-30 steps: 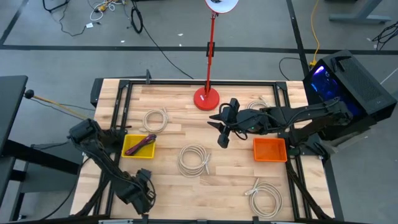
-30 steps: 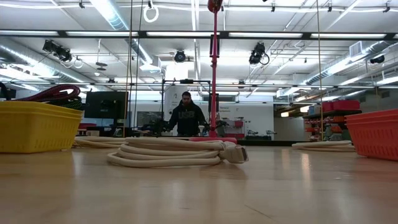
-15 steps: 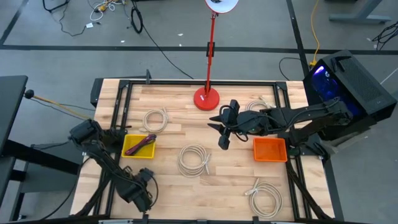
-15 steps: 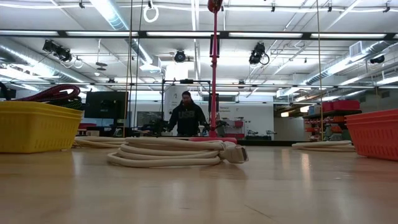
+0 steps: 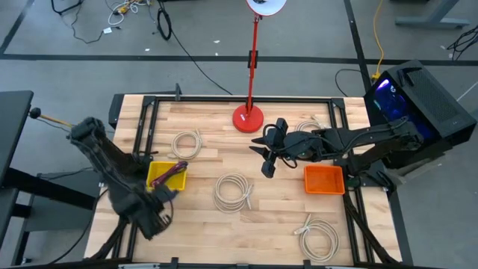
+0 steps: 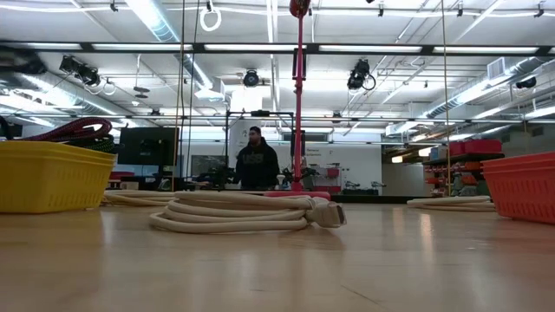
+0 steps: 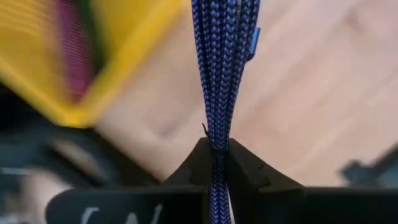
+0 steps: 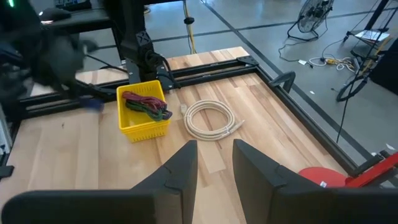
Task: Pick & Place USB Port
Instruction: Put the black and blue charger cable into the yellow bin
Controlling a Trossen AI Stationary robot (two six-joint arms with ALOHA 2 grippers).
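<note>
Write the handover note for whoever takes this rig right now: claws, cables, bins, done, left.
Left claw: shut on a blue braided cable, near the table's front left, beside the yellow bin.
Right claw: open and empty, hovering mid-table between the red lamp base and the orange bin.
Yellow bin holds dark red cable; nothing shows in the orange bin.
Four white cable coils lie on the table: back left, centre, front right, back right.
Done: blue cable gripped.
Left: drop it in a bin, likely yellow, then probably the white coils.
</note>
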